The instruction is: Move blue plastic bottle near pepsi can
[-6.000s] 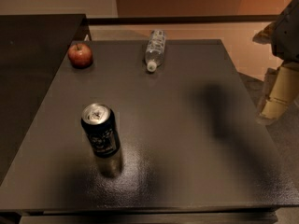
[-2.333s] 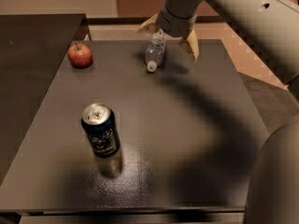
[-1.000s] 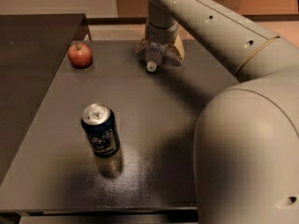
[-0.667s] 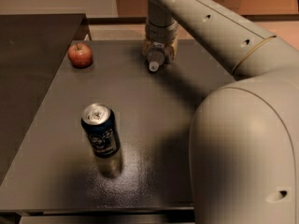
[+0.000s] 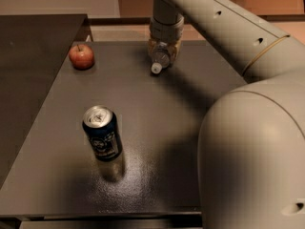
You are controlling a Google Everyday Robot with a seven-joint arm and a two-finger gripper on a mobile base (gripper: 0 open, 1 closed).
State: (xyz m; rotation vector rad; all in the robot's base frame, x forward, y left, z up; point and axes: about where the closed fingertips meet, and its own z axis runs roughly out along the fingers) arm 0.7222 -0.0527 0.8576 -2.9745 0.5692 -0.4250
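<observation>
Since a moment ago the gripper (image 5: 164,53) has squeezed in tight on the blue plastic bottle (image 5: 161,61) at the table's (image 5: 200,104) far edge, white cap poking out toward the camera. The pepsi can (image 5: 103,135) stands well apart at front-left, with bare tabletop between them. An apple (image 5: 81,57) sits back-left.

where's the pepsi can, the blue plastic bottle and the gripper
pepsi can (image 5: 103,136), camera view, on its printed side
blue plastic bottle (image 5: 160,61), camera view, on its clear body
gripper (image 5: 163,50), camera view, midway between fingertips, clasped around the bottle
</observation>
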